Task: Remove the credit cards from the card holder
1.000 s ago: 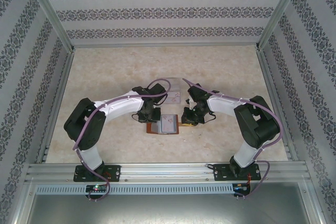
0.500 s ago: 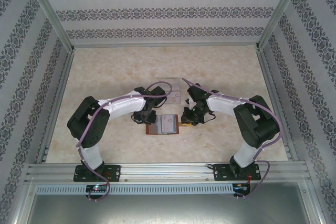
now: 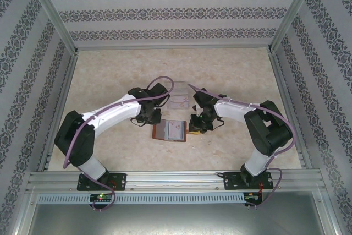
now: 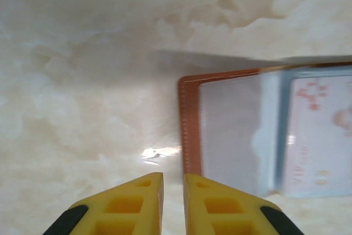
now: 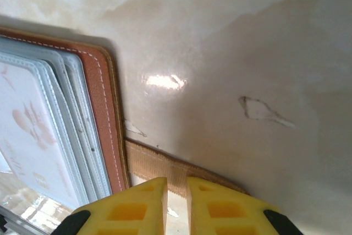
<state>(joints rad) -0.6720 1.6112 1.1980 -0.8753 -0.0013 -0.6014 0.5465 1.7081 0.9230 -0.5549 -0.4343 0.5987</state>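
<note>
Credit cards [image 4: 322, 136] sit in the pockets of the card holder [image 3: 168, 131], which lies open on the tabletop [image 3: 110, 75] at the middle of the overhead view, between both grippers. The left gripper [image 4: 173, 193] hangs just off the holder's leather edge, jaws almost pressed together and empty. I reckon they should spread first, then nip the pale pink card and draw it out flat. The right gripper [image 5: 176, 193], jaws likewise nearly closed, is over the strap tab [image 5: 159, 166]; a firm hold there would stop the holder dragging. Whether it actually pins the strap I cannot tell, and any cards behind the top one are hidden.
</note>
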